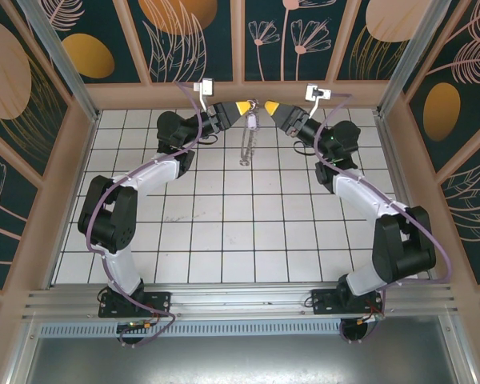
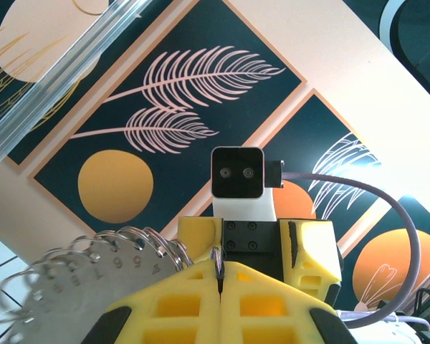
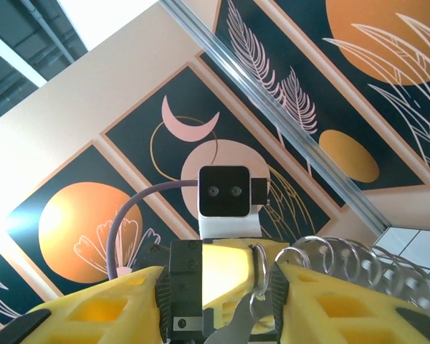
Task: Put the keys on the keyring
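High above the back of the tiled floor, my two grippers meet tip to tip. My left gripper (image 1: pixel 246 107) (image 2: pixel 221 271) is shut on a thin wire ring of the keyring (image 1: pixel 246 149). Its numbered metal plate (image 2: pixel 79 287), edged with small rings, hangs to the left of my fingers. My right gripper (image 1: pixel 266 106) (image 3: pixel 218 271) has its jaws partly apart, with the key (image 3: pixel 236 331) just ahead of them. A small ring (image 3: pixel 259 276) passes through the key's hole beside the right pad. The key's head (image 1: pixel 254 122) shows just under the fingertips.
The back wall frame (image 1: pixel 240 92) runs close behind both grippers. More of the keyring's small rings (image 3: pixel 344 254) fan out to the right of my right fingers. The white tiled floor (image 1: pixel 240 232) lies below, with both arms arching over its sides.
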Tool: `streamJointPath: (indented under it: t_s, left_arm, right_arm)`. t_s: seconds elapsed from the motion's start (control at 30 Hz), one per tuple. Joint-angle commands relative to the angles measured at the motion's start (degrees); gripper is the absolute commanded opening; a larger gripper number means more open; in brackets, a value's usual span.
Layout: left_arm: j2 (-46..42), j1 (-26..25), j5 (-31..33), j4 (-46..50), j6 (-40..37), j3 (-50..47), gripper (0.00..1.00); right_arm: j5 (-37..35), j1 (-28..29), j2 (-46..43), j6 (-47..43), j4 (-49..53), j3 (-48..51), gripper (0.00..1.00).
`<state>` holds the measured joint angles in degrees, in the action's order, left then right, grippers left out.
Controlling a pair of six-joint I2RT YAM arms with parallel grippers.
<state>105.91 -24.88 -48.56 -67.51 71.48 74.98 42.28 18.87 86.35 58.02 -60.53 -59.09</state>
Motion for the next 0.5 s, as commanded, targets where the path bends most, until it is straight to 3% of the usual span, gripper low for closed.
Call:
streamJointPath:
  t_s: [0.0,0.47]
  left_arm:
    - [0.2,-0.08,0.84,-4.89,1.18,-0.27,0.0]
    - [0.81,-0.06,0.51,-5.62,1.58,-0.61,0.0]
  right_arm:
    - [1.48,0.87,1.56,0.62,-3.39,-2.55,0.43]
    - [1.54,1.75,3.62,0.42,-4.07,-3.24,0.38]
